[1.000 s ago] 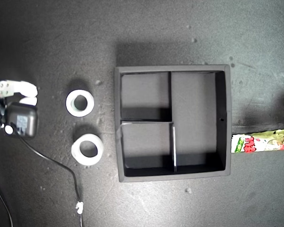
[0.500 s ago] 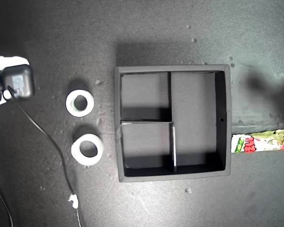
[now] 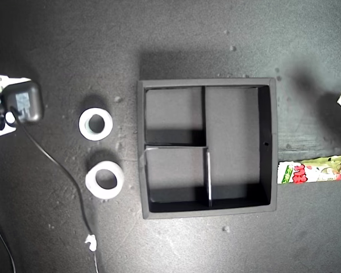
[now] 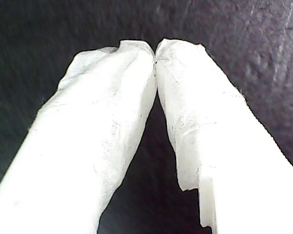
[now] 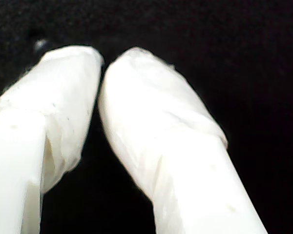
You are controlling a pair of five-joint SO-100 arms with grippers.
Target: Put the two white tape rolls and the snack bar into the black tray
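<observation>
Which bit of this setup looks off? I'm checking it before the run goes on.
Only the black tray: the pale divider between its lower compartments differs from the other black ones, with a light scuff nearby. The tray is empty.

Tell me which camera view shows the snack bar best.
The exterior view. The snack bar lies on the dark surface just off the black tray, toward that view's right, its far end cut off by the picture's edge. Both wrist views show only shut white pincer fingers over the dark surface, with no bar in sight.
</observation>
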